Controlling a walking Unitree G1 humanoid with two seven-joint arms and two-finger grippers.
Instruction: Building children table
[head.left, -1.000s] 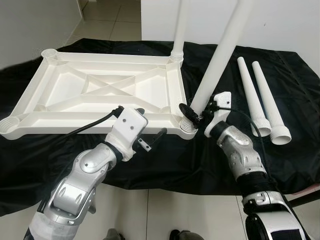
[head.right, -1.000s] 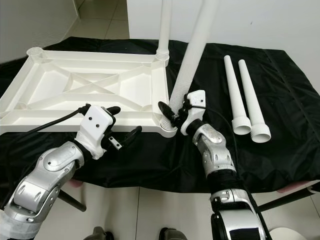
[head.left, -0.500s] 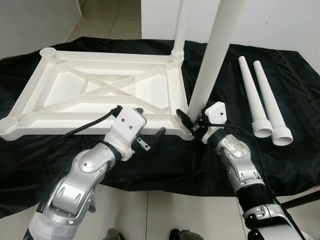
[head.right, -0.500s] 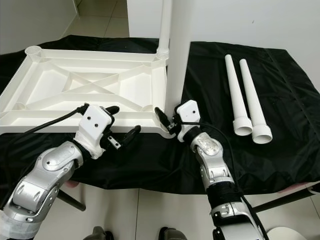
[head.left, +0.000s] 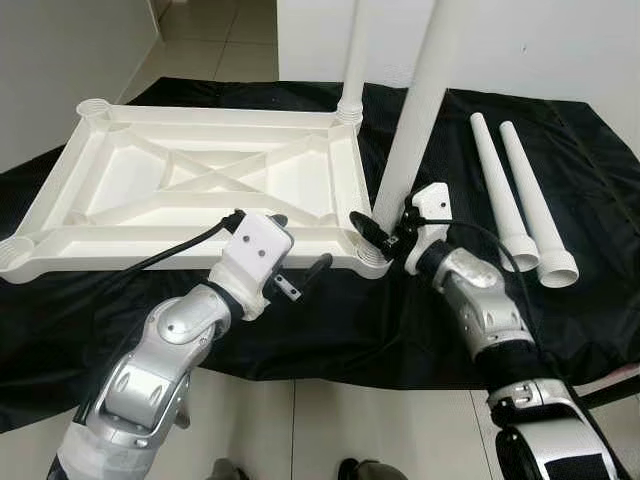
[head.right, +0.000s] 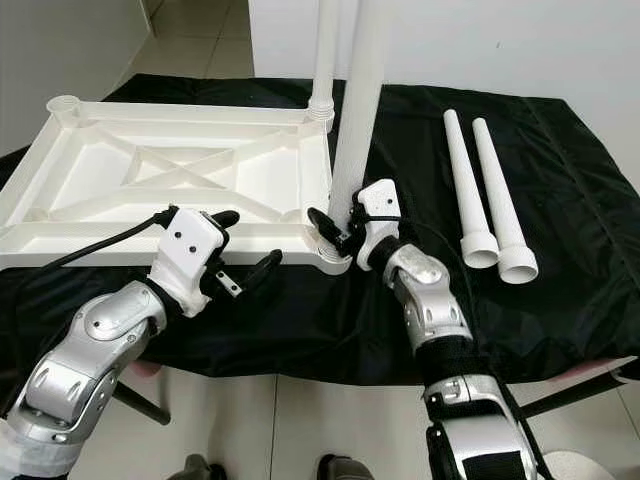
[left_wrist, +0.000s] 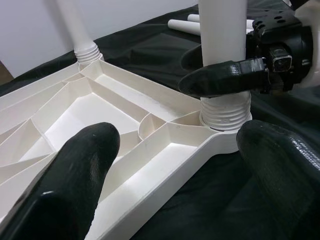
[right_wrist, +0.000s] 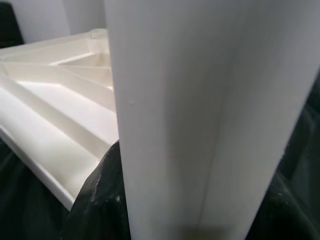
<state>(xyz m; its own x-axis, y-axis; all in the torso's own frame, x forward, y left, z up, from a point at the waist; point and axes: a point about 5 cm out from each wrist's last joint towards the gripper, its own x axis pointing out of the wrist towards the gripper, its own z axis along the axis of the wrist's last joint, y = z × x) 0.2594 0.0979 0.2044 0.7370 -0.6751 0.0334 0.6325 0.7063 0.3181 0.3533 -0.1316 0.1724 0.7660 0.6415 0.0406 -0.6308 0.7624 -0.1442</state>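
The white tabletop (head.left: 200, 185) lies upside down on a black cloth. One white leg (head.left: 352, 60) stands upright in its far right corner. My right gripper (head.left: 388, 224) is shut on a second leg (head.left: 415, 110) just above its ribbed end, which sits at the near right corner socket (left_wrist: 225, 114). This leg leans slightly. In the right wrist view the leg (right_wrist: 200, 110) is pressed between the dark fingers. My left gripper (head.left: 298, 243) hovers open at the tabletop's near edge, left of that socket, holding nothing.
Two loose white legs (head.left: 515, 200) lie side by side on the black cloth (head.left: 600, 200) to the right. The table's front edge runs just below my arms, with tiled floor (head.left: 330, 430) beneath. A white wall (head.left: 560, 40) stands behind.
My right gripper has brought the leg slightly nearer to upright, with its lower end still at the near right corner socket. The left gripper has stayed put.
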